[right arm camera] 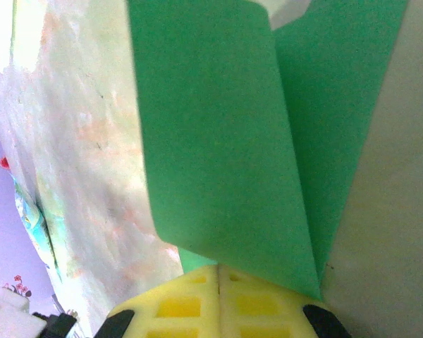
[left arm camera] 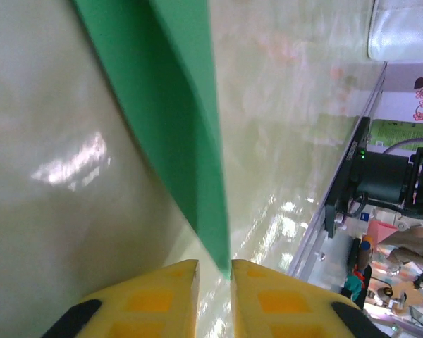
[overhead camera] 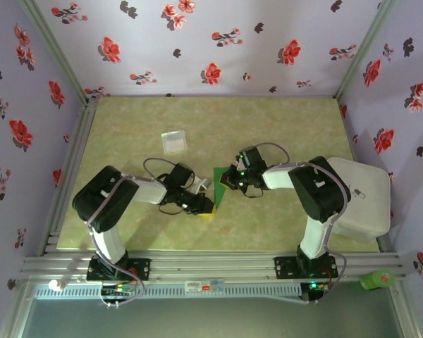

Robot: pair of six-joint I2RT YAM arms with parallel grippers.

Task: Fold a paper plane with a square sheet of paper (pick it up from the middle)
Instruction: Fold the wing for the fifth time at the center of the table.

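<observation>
Your two arms meet over the middle of the table (overhead camera: 282, 127), where the bright green sheet of paper (overhead camera: 217, 191) stands partly raised between them, already creased lengthwise. Your right gripper (right arm camera: 218, 289) is clamped tight on it: in the right wrist view the yellow fingers (right arm camera: 176, 306) press together with no gap, and the green sheet runs down into the seam between them, one flap folded over the other along a straight crease. Your left gripper (left arm camera: 213, 282) meets the sheet from the opposite side with its jaws a narrow slit apart. In the left wrist view a long tapering green fold slants down to a point right at the mouth of that slit, beside the inner edge of one finger, and nothing is pinched there. From the overhead camera the left gripper lies low at the near end of the sheet, the right gripper at its far end. A small pale square packet (overhead camera: 174, 141) lies flat on the table beyond the left arm, well apart from the sheet, and a white box (overhead camera: 370, 201) sits at the table's right edge
</observation>
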